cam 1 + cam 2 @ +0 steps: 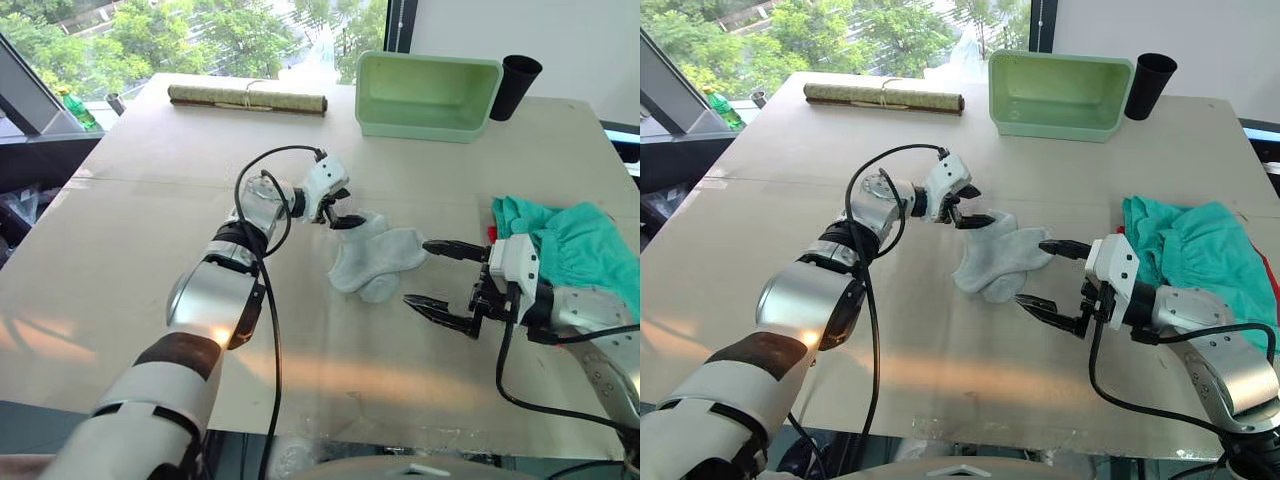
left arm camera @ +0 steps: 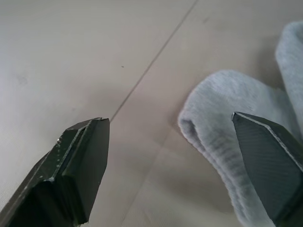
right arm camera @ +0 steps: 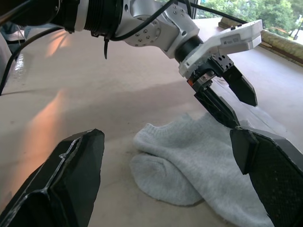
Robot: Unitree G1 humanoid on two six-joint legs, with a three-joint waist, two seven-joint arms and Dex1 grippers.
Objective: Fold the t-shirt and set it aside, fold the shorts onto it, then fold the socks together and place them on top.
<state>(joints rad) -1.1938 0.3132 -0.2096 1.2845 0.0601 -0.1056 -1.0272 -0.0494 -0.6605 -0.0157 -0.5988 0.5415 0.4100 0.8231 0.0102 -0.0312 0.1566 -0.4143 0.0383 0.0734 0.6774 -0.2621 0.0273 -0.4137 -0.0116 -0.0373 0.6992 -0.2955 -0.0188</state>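
Note:
Two light grey socks (image 1: pixel 375 262) lie overlapped in a loose heap at the table's middle. My left gripper (image 1: pixel 340 215) is open at their far-left corner, one finger (image 2: pixel 270 161) resting at a sock's cuff (image 2: pixel 213 123). On the near-right side of the socks, just short of them, my right gripper (image 1: pixel 420 272) is spread wide open and empty. The teal shorts (image 1: pixel 565 245) lie bunched at the right edge of the table. A thin red strip of the t-shirt (image 1: pixel 1269 275) shows beneath them; the rest is hidden.
A pale green tub (image 1: pixel 428 95) and a black cup (image 1: pixel 515 85) stand at the back right. A rolled mat (image 1: pixel 247 98) lies along the back left edge. Bare tan table (image 1: pixel 150 230) stretches left of the socks.

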